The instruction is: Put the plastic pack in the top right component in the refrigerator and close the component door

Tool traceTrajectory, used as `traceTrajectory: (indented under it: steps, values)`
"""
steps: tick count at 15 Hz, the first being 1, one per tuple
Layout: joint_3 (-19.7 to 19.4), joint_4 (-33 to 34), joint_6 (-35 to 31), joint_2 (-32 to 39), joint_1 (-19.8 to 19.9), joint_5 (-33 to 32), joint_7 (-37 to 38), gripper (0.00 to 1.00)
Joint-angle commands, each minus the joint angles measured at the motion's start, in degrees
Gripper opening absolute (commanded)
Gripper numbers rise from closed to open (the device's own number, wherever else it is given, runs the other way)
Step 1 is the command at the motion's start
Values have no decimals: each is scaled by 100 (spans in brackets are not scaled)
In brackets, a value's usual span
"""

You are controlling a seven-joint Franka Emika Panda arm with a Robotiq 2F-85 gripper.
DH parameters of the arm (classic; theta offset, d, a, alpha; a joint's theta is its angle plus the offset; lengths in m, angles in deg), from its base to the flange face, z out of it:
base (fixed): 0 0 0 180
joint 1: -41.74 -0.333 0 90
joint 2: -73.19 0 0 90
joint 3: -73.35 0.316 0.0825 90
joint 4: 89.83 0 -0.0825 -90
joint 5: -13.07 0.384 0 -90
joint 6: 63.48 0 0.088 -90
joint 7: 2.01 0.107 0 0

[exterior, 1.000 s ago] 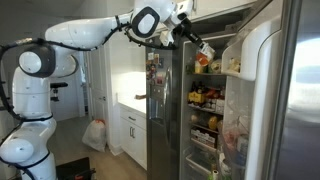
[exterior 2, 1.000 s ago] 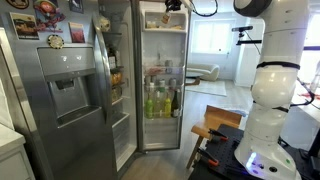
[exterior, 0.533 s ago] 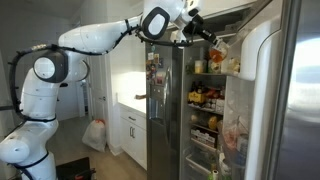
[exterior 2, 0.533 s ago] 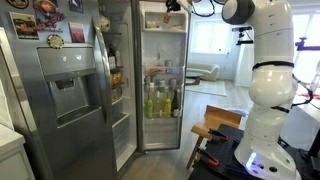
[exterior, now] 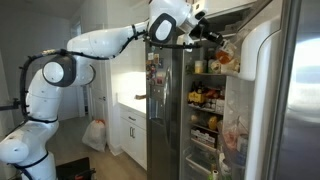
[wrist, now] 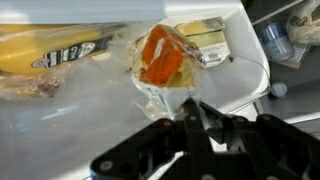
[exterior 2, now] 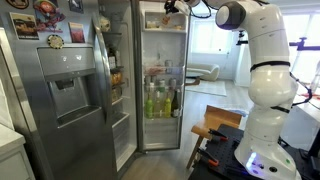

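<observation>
Currently, plastic pack: clear, crinkled, orange inside.
refrigerator compartment: smooth, white; plastic pack is held above it.
claw: black, angular, clenched; it holds the plastic pack by the edge.

In the refrigerator, a white compartment holds a yellow packet and a labelled packet, with an orange-filled plastic pack held above them.
</observation>
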State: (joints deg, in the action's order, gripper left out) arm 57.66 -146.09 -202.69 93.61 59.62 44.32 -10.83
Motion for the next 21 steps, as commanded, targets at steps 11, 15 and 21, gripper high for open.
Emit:
traceTrajectory:
  steps: [11, 15, 21]
  values:
    - [258, 716, -966, 867, 426, 202, -898, 2]
    - [407, 800, -1302, 1000, 556, 221, -1147, 2]
    - [592, 829, -1435, 1030, 699, 170, -1179, 33]
